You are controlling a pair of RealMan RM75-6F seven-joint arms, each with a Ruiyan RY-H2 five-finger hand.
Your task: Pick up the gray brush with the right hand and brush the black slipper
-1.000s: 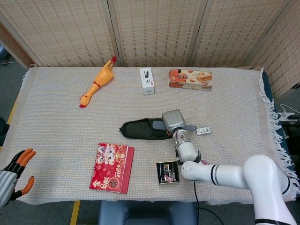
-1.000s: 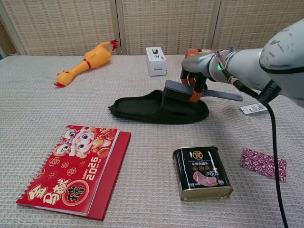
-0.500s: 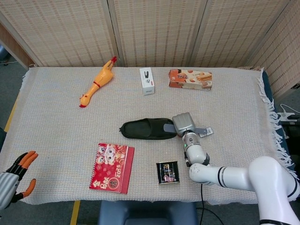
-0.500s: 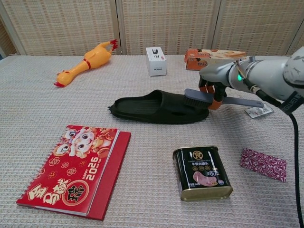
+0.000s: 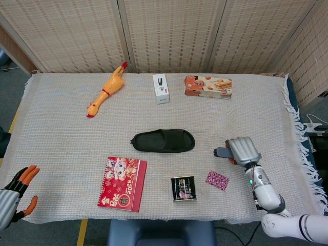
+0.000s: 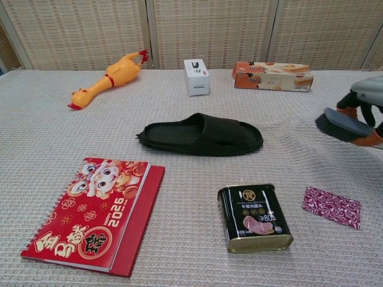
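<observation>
Nearest the robot, at the front left corner of the table [image 5: 61, 169], the left robot hand [image 5: 14, 193] hangs just off the woven cloth with its orange-tipped fingers spread and nothing in them. On the cloth's front strip lie a red spiral-bound 2026 calendar booklet [image 6: 96, 213] at the left, a black rectangular tin of luncheon meat [image 6: 254, 217] near the middle, and a small flat dark-red patterned packet [image 6: 332, 206] to the tin's right, each apart from the others.

A little farther back at the right side, the right robot hand [image 5: 243, 150] grips the gray brush [image 6: 342, 124] by its handle. In the chest view the dark bristle head points toward the table's middle and is held above the cloth, with orange fingertips showing below and behind it. In the head view only the brush's dark end pokes out to the left of the gray hand.

The black rubber slipper [image 6: 200, 135] lies flat at the centre of the table, sole down, its long axis running left to right. It is well apart from the brush and touches nothing else.

Along the far edge, a yellow rubber chicken toy [image 5: 106, 90] lies on its side at the left, its head toward the front. A small white box with a black print [image 5: 161, 88] stands near the middle, and a long orange snack box [image 5: 208, 86] lies to its right. Behind the table stands a woven folding screen [image 5: 169, 31].
</observation>
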